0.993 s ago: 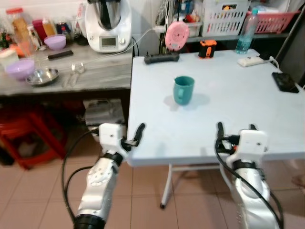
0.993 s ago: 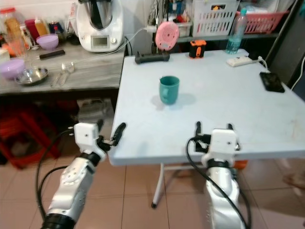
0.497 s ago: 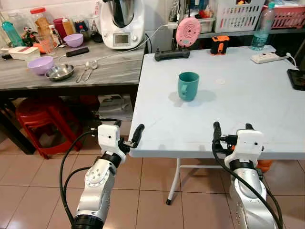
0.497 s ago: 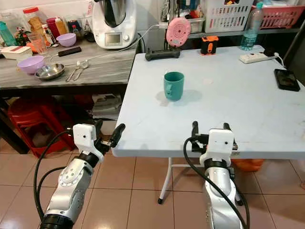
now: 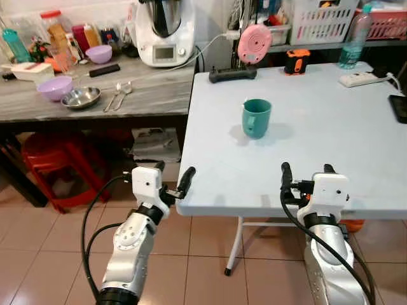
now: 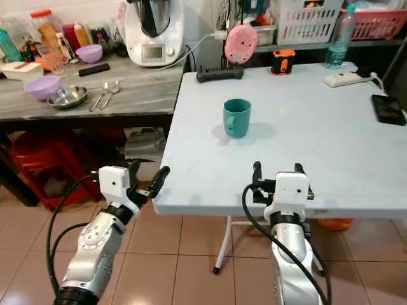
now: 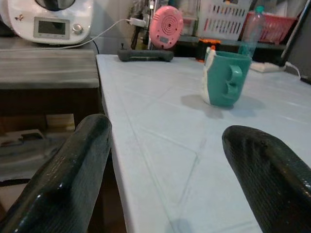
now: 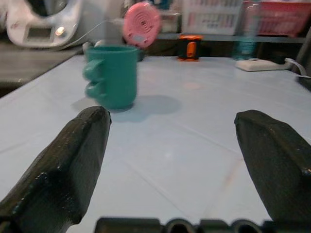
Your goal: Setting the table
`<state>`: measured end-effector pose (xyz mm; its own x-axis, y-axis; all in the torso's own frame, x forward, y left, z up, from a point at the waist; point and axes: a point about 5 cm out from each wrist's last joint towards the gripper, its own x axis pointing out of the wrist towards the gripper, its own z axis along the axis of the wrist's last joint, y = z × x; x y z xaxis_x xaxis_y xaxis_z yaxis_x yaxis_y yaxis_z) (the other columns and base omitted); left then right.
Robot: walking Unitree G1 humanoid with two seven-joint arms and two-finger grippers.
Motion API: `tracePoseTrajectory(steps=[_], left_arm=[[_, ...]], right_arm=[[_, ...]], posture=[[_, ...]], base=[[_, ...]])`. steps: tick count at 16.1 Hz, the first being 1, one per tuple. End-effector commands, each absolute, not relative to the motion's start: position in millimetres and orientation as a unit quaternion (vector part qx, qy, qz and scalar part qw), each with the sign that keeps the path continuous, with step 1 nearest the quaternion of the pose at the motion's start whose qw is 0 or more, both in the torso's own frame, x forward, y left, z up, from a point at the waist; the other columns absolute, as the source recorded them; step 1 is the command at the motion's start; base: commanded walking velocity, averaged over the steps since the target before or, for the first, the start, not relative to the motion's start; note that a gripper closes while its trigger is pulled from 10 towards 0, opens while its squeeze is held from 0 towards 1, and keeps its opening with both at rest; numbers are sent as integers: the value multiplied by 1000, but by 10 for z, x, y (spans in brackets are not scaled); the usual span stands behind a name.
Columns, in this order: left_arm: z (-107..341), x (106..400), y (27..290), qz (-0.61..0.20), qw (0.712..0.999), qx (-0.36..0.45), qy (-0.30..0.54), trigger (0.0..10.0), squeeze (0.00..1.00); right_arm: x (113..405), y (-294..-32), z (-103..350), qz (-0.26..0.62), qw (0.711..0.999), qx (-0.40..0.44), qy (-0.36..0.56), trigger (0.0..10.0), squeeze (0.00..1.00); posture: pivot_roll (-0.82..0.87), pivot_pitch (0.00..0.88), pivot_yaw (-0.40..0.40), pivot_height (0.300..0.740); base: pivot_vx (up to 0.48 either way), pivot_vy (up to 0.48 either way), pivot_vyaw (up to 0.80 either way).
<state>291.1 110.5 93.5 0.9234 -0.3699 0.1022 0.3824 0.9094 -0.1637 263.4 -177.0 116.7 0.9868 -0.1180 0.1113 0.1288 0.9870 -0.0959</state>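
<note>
My left hand (image 5: 173,179) and right hand (image 5: 306,176), both spread and empty, hovered at the white tabletop's (image 5: 331,127) near edge. One teal mug (image 5: 256,118) stood mid-table; bowls (image 5: 53,88) and spoons (image 5: 116,96) waited on the side counter (image 5: 152,92), so most setting remained.

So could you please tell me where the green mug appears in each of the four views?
Left eye view: green mug stands mid-table, right of centre.
Right eye view: centre, upper half.
Left wrist view: upper right, beyond the left tool's fingers.
Right wrist view: upper left, beyond the right tool's fingers.
Shared landmark: the pink round device behind the mug.
</note>
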Motion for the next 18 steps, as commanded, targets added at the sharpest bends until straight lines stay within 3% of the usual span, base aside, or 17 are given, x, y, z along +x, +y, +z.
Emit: tracePoseTrajectory(steps=[1,6,13,18], left_arm=[[952,2911,1151,-193,977,-87,-37,10000,0],[944,2911,1142,-191,977,-89,-33,10000,0],[718,2733,1288,-193,978,-76,8,10000,0],[739,2521,1283,-271,957,-101,4,10000,0]], right_arm=[[2653,-1705,1209,-48,996,-46,-63,10000,0],[2649,-1711,1199,-47,996,-47,-61,10000,0],[2645,-1668,1123,-41,997,-38,-44,10000,0],[2759,-1674,1168,-34,998,-34,-45,10000,0]], posture=[[-145,0,92,740],[-147,0,91,740],[-142,9,86,740],[-114,48,75,740]], base=[[326,0,688],[331,0,96],[0,0,0],[0,0,0]])
